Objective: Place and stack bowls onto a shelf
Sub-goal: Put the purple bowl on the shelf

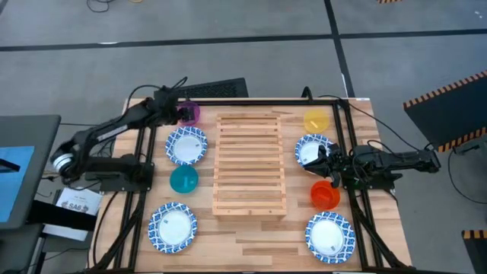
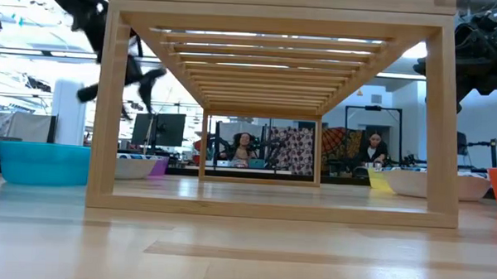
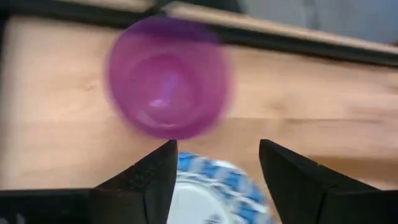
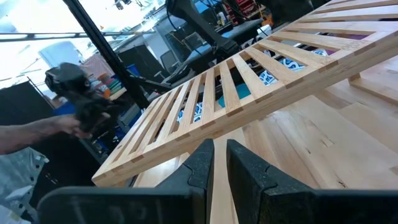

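The slatted wooden shelf (image 1: pixel 249 164) stands mid-table on its legs (image 2: pixel 271 208). Left of it sit the purple bowl (image 1: pixel 188 113), a blue-rimmed bowl (image 1: pixel 186 144), the teal bowl (image 1: pixel 183 179) and another blue-rimmed bowl (image 1: pixel 173 226). To its right are the yellow bowl (image 1: pixel 316 120), a blue-rimmed bowl (image 1: pixel 310 149), the red bowl (image 1: pixel 325 195) and one more blue-rimmed bowl (image 1: pixel 329 236). My left gripper (image 3: pixel 217 167) is open in the air; the purple bowl (image 3: pixel 168 78) lies just ahead and a blue rim (image 3: pixel 205 180) below. My right gripper (image 4: pixel 221 163) is nearly shut, raised by the right far blue-rimmed bowl and facing the shelf (image 4: pixel 249 81).
A black frame (image 1: pixel 346 137) runs around the tabletop, with uprights near both arms. A keyboard (image 1: pixel 217 89) lies past the far edge. Bare wood shows in front of the shelf (image 1: pixel 251 243). People sit at desks in the room behind (image 2: pixel 372 152).
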Controlling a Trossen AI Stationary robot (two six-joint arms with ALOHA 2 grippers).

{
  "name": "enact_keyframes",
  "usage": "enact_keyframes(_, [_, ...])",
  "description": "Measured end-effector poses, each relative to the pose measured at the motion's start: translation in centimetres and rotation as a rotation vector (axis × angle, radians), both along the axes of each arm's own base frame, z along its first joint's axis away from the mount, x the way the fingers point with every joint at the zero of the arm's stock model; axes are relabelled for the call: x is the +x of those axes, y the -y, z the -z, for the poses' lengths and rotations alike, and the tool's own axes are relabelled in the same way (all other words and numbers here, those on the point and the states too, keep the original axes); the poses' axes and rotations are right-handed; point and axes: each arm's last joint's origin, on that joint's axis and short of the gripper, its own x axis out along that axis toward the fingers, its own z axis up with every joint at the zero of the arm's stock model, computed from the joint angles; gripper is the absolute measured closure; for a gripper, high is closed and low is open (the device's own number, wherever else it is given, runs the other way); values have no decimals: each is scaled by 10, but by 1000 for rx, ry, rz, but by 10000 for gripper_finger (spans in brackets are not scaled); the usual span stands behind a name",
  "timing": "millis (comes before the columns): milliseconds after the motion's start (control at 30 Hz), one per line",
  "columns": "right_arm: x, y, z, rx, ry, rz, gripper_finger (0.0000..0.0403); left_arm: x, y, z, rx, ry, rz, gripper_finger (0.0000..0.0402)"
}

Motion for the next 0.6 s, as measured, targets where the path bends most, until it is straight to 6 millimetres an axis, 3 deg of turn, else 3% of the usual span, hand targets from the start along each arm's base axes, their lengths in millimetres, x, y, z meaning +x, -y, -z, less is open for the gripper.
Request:
enact_keyframes(133, [0, 0, 0, 0, 0, -1, 331, -9, -17, 23, -97, -44, -102, 182])
enact_keyframes(600, [0, 0, 0, 0, 0, 0, 331, -7, -36, 54, -178, -81, -310, 182])
